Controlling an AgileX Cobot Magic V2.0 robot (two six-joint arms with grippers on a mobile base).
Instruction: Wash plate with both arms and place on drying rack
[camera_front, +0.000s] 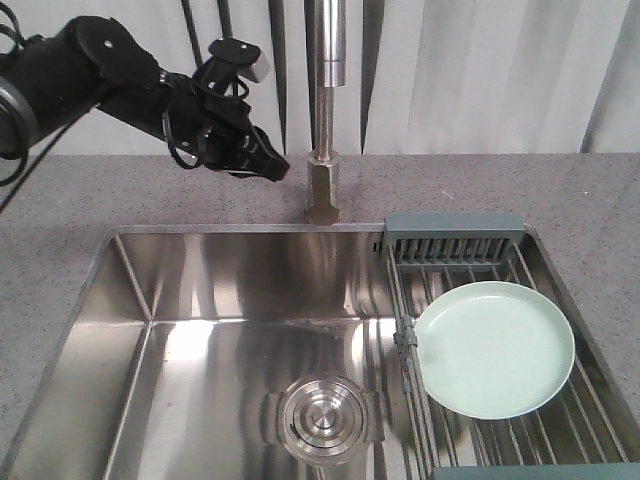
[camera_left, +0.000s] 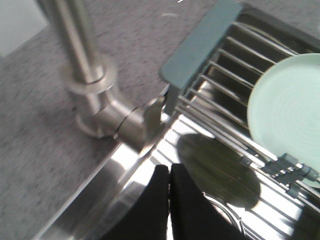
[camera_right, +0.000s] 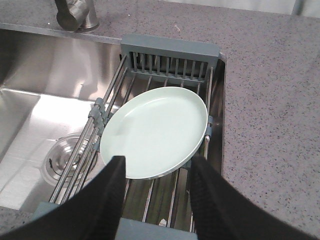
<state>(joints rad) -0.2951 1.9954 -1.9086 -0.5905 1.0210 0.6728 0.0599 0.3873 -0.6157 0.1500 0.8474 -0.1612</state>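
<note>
Right wrist view: fingers (camera_right: 112, 186) spread wide, right gripper (camera_right: 157, 172) hovering short of plate (camera_right: 155, 131), clear of it; plate lying flat on drying rack (camera_right: 170, 52) across sink (camera_right: 40, 65). Left gripper (camera_front: 275, 168) pressed together, empty, beside faucet (camera_front: 325, 120), well apart from plate.

**Steel sink in a speckled grey counter**

A stainless steel sink (camera_front: 200, 330) is set into a grey speckled counter (camera_front: 80, 200). Behind the sink's back edge, at about its middle, a brushed steel faucet (camera_front: 325, 120) rises from a hexagonal base. A round drain strainer (camera_front: 322, 418) sits in the basin floor in front of the faucet. Behind the counter hangs a pale pleated curtain (camera_front: 480, 70). Bright light glares off the basin walls.
</note>
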